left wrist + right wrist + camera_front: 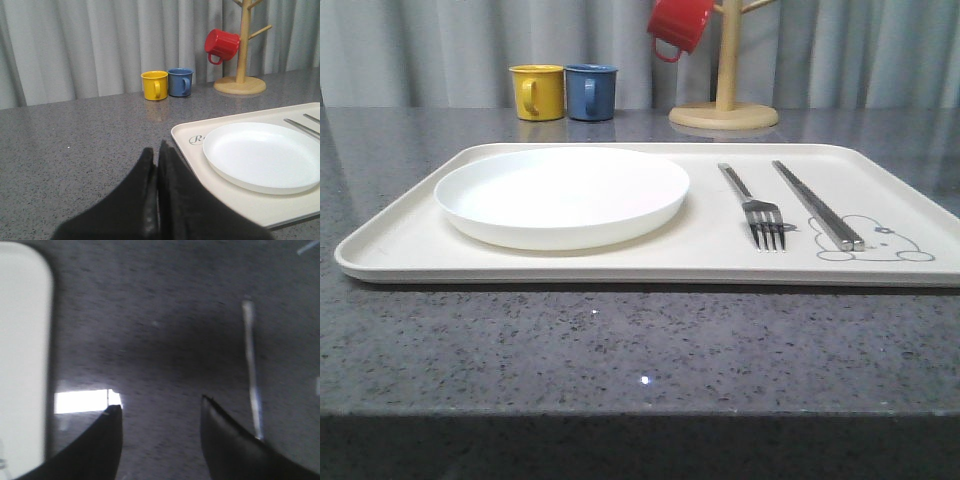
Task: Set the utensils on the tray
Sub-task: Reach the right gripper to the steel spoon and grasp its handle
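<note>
Granite-grey tabletop (620, 340) fills our front view, and on it lies the cream tray (410, 235) with its low rim. We see the round white plate (562, 195) on the tray's left half. To its right the fork (754, 205) lies lengthwise with its tines toward us, and just beside it, further right, the pair of flat chopsticks (817, 204) rests side by side, their near ends over the bear drawing (880, 240). Behind the tray stand a yellow mug (538, 92) and a blue mug (591, 92), close together, and a red mug (678, 25) hangs from the wooden mug tree (725, 105).

From the left wrist, we see the left gripper (158, 170) with its black fingers pressed together, nothing between them, above the bare table just beside the tray's corner.

From the right wrist, the picture is blurred. We see the right gripper (161, 412) with its fingers spread apart, holding nothing, over the dark table. The tray's edge shows at one side, and a thin metal utensil (251, 370) lies on the table near one fingertip; we cannot tell which utensil it is.
</note>
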Controlling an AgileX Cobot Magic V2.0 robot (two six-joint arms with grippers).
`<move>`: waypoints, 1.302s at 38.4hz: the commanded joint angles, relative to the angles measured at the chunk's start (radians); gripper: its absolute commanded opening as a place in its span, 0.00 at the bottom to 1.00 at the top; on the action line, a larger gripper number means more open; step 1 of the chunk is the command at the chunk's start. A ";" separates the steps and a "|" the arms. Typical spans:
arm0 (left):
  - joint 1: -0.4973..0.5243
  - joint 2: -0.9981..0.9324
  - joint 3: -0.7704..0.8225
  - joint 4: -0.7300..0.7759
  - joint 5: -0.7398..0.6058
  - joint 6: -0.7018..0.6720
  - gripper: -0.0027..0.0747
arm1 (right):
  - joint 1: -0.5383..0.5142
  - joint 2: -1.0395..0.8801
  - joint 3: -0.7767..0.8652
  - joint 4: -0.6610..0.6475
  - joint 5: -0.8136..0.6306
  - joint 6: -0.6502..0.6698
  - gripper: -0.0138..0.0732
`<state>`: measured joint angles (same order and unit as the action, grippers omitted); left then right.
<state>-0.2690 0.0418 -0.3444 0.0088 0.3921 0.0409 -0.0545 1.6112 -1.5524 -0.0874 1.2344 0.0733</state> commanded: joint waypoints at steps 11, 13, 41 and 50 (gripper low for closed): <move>0.001 0.012 -0.025 -0.009 -0.085 -0.009 0.01 | -0.250 -0.040 0.053 0.107 0.049 -0.241 0.61; 0.001 0.012 -0.025 -0.009 -0.085 -0.009 0.01 | -0.258 -0.025 0.053 0.105 0.037 -0.242 0.61; 0.001 0.012 -0.025 -0.009 -0.085 -0.009 0.01 | -0.270 0.167 0.053 0.104 -0.001 -0.243 0.47; 0.001 0.012 -0.025 -0.009 -0.085 -0.009 0.01 | -0.270 0.165 0.053 0.104 0.015 -0.243 0.23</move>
<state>-0.2690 0.0401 -0.3444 0.0088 0.3921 0.0409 -0.3182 1.8190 -1.4796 0.0162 1.2252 -0.1580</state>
